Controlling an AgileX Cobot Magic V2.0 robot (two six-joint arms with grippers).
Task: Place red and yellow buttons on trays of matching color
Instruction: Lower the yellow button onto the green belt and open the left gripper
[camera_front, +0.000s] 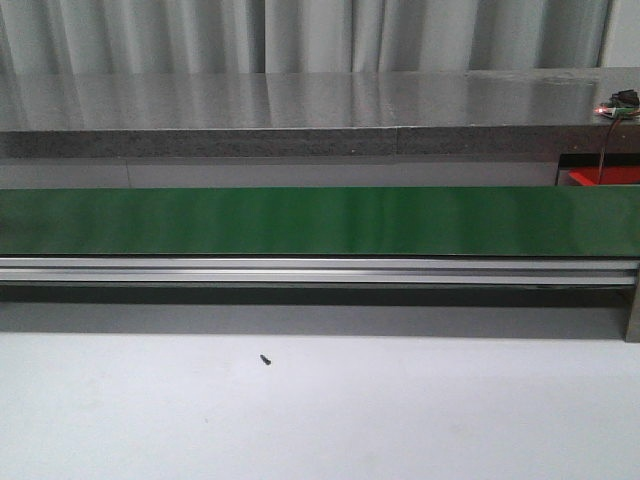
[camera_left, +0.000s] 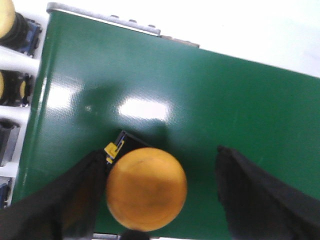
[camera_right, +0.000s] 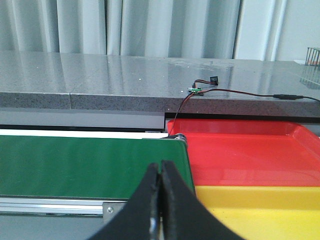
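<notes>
In the left wrist view a yellow button (camera_left: 146, 188) with a black base stands on the green belt (camera_left: 200, 90). My left gripper (camera_left: 160, 155) is open around it. One finger (camera_left: 75, 195) is right beside the button and the other finger (camera_left: 250, 190) stands well apart. In the right wrist view my right gripper (camera_right: 161, 165) is shut and empty, over the belt's end (camera_right: 90, 165). Beside it lie the red tray (camera_right: 245, 155) and the yellow tray (camera_right: 270, 210). No red button shows. Neither gripper shows in the front view.
More yellow buttons (camera_left: 7, 17) sit in a rack past the belt's end in the left wrist view. The front view shows the long green belt (camera_front: 320, 220), its metal rail (camera_front: 320, 270), a corner of the red tray (camera_front: 600, 178) and a small black screw (camera_front: 265, 359).
</notes>
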